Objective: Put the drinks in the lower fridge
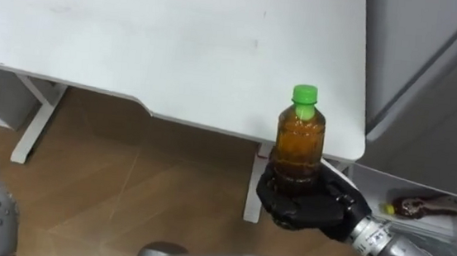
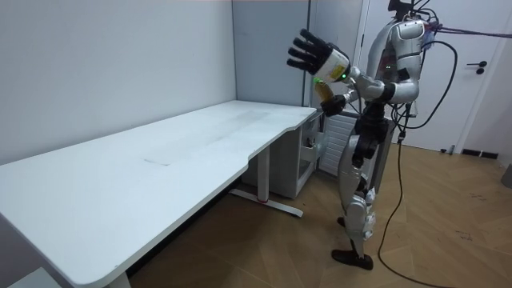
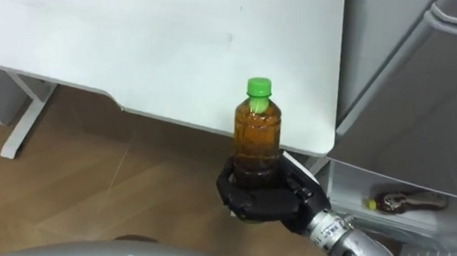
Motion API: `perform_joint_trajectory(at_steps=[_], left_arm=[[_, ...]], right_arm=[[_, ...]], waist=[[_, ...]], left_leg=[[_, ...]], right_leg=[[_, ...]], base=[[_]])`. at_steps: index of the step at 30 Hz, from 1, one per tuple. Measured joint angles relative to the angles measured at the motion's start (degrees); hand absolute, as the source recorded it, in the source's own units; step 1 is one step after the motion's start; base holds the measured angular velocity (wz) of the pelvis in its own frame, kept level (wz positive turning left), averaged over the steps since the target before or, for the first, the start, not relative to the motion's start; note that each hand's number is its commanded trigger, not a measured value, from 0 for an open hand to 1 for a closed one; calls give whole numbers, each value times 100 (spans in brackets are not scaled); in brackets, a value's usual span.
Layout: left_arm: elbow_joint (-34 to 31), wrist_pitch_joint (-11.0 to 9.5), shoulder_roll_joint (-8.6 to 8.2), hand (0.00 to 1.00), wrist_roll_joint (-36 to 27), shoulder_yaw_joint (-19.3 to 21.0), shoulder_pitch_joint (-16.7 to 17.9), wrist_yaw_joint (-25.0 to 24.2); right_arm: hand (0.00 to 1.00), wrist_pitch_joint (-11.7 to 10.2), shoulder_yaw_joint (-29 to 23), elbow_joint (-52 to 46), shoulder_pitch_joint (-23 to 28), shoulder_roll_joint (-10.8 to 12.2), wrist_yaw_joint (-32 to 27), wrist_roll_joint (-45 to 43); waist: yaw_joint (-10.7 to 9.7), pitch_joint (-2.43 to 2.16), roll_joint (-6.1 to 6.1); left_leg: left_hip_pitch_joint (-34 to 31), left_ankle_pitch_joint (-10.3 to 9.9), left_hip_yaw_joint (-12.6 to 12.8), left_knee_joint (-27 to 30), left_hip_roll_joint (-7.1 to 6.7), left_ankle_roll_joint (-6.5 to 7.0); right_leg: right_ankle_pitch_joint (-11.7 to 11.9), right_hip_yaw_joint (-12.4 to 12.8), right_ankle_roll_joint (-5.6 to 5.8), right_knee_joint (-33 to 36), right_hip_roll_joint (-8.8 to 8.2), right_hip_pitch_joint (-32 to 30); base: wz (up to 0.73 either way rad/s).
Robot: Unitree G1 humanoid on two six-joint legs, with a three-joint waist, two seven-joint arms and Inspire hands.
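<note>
At bench (image 1: 137, 37) corner, right hand (image 1: 313, 203): fingers curled round upright bottle (image 1: 299, 147), green cap.
Room view, left hand (image 2: 310, 53): raised, fingers spread.
Eye views, lower right: second bottle (image 1: 421, 203) lying down.

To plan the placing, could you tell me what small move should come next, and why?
Probably carry the bottle rightward toward the open lower fridge compartment: the right hand grips it upright past the table edge, and another drink lies in that compartment.
</note>
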Motion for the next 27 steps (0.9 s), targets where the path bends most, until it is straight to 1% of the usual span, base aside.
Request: perform_joint_trajectory(at_steps=[1, 2, 3, 4, 5, 7, 8, 9, 10, 11, 12, 13, 14, 15, 16, 17, 18, 19, 20, 21, 22, 23, 24, 25, 26, 27], left_arm=[[411, 5, 6, 0, -177, 49, 54, 207], [636, 5, 11, 0, -271, 57, 60, 323], [1081, 8, 13, 0, -429, 42, 124, 496], [1464, 46, 12, 0, -609, 3, 257, 646], [1612, 90, 13, 0, -707, -24, 299, 727], [2284, 198, 17, 0, -924, -186, 323, 956], [2465, 227, 17, 0, -988, -233, 352, 968], [2927, 266, 50, 0, -1061, -386, 406, 965], [3405, 359, 96, 0, -1132, -550, 442, 935], [3638, 397, 114, 0, -1182, -647, 456, 918], [4225, 461, 150, 0, -1203, -951, 518, 803], [4898, 588, 165, 0, -1205, -1261, 478, 598], [5226, 672, 163, 0, -1206, -1405, 477, 483], [5846, 862, 141, 0, -1208, -1666, 392, 245], [6091, 946, 121, 0, -1210, -1784, 375, 123], [6592, 1093, 85, 0, -1255, -1958, 402, -174], [7048, 1204, 55, 0, -1317, -2042, 384, -511], [7449, 1334, 45, 0, -1286, -2153, 325, -803], [7646, 1398, 45, 0, -1220, -2203, 319, -941], [7946, 1550, 45, 0, -939, -2287, 317, -1219], [8089, 1652, 44, 0, -589, -2339, 319, -1464], [8107, 1693, 46, 0, -420, -2345, 317, -1585], [8103, 1743, 49, 0, -124, -2418, 288, -1792], [8096, 1777, 47, 0, -19, -2436, 224, -1872], [8095, 1838, 47, 0, 165, -2443, 64, -2014], [8094, 1879, 41, 0, 399, -2460, -158, -2165]], right_arm=[[100, 85, 10, -38, 6, 9, -105, 4], [100, 121, 20, -55, 5, 9, -176, 7], [100, 150, 52, -61, 0, 12, -297, 10], [100, 206, 118, -65, -15, 0, -413, 41], [100, 247, 148, -73, -11, 3, -484, 62], [100, 458, 275, -80, -63, 35, -747, 210], [100, 492, 309, -79, -99, 53, -804, 240], [100, 520, 393, -82, -172, 84, -924, 252], [100, 582, 460, -82, -238, 115, -992, 259], [100, 605, 495, -81, -279, 118, -1020, 259], [100, 653, 539, -81, -371, 111, -1054, 258], [100, 739, 575, -83, -462, 113, -1095, 254], [100, 779, 584, -83, -499, 126, -1115, 254], [100, 836, 598, -83, -566, 163, -1159, 240], [100, 848, 601, -87, -590, 175, -1180, 239], [100, 895, 601, -137, -634, 180, -1214, 223], [100, 903, 590, -173, -697, 181, -1230, 173], [100, 903, 581, -168, -807, 178, -1247, 84], [100, 903, 564, -169, -846, 188, -1258, 6], [100, 902, 518, -169, -919, 209, -1289, -109], [100, 898, 429, -169, -979, 238, -1303, -284], [100, 898, 386, -176, -995, 250, -1299, -342], [100, 891, 365, -277, -1015, 245, -1332, -551], [100, 890, 347, -364, -1016, 244, -1380, -702], [100, 890, 311, -467, -1043, 248, -1471, -912], [100, 890, 246, -632, -1070, 251, -1602, -1217]], waist=[[58, -26, 14], [113, -33, 12], [150, -55, 8], [198, -65, 1], [223, -69, -10], [303, -68, -48], [323, -67, -45], [311, -61, -26], [302, -65, -11], [295, -65, -11], [277, -57, -17], [249, -55, -8], [231, -53, -10], [177, -46, -29], [152, -42, -46], [129, -35, -79], [81, -28, -114], [-37, -8, -146], [-106, -3, -152], [-245, -1, -153], [-372, 4, -154], [-438, 8, -157], [-568, 6, -164], [-619, 14, -165], [-736, 28, -158], [-811, 39, -131]], left_leg=[[72, 9, 0, -62, -11, -8], [98, 16, 0, -88, -21, -7], [117, 25, -2, -112, -43, -2], [121, 27, -15, -121, -57, 2], [119, 29, -25, -127, -63, 6], [117, 32, -67, -90, -75, 11], [124, 32, -62, -96, -77, 11], [174, 32, -57, -104, -76, 11], [205, 32, -48, -143, -71, 11], [214, 32, -40, -160, -69, 10], [208, 32, -18, -216, -69, 11], [211, 34, 14, -234, -69, 13], [211, 33, 27, -235, -69, 14], [199, 32, 40, -235, -69, 14], [187, 31, 45, -236, -69, 15], [149, 32, 54, -246, -69, 14], [114, 33, 98, -252, -62, 14], [102, 33, 118, -250, -58, 13], [96, 33, 115, -242, -58, 14], [87, 31, 108, -202, -61, 15], [65, 27, 106, -185, -65, 21], [53, 27, 98, -183, -69, 21], [1, 27, 99, -167, -71, 22], [-27, 27, 105, -145, -71, 22], [-74, 28, 104, -119, -72, 22], [-111, 27, 123, -83, -72, 23]], right_leg=[[-15, 0, 12, -2, -4, 35], [-31, -4, 13, 0, -14, 50], [-67, -4, 21, 6, -33, 59], [-77, -9, 30, 7, -43, 61], [-78, -22, 32, 7, -48, 62], [-82, -40, 39, 0, -54, 56], [-82, -31, 40, -3, -52, 64], [-82, -41, 40, -2, -52, 103], [-86, -50, 46, 6, -50, 133], [-87, -48, 47, 7, -48, 132], [-86, -30, 47, 10, -47, 110], [-86, -17, 47, 11, -50, 110], [-86, -12, 47, 12, -50, 108], [-86, -11, 47, 12, -49, 84], [-86, -7, 47, 14, -49, 66], [-86, 14, 47, 22, -46, 12], [-86, 54, 47, 16, -36, -11], [-85, 84, 46, 16, -29, -22], [-85, 88, 46, 16, -29, -24], [-85, 77, 47, 15, -33, -24], [-83, 63, 49, 7, -39, -27], [-83, 58, 50, 10, -43, -38], [-83, 66, 50, 26, -46, -90], [-83, 77, 50, 33, -47, -114], [-82, 92, 50, 45, -51, -147], [-82, 120, 49, 86, -52, -202]], base=[[-5], [0], [0], [5], [8], [8], [0], [0], [0], [-5], [-10], [-9], [-6], [0], [0], [-10], [-13], [-8], [0], [6], [5], [0], [0], [0], [-4], [-7]])
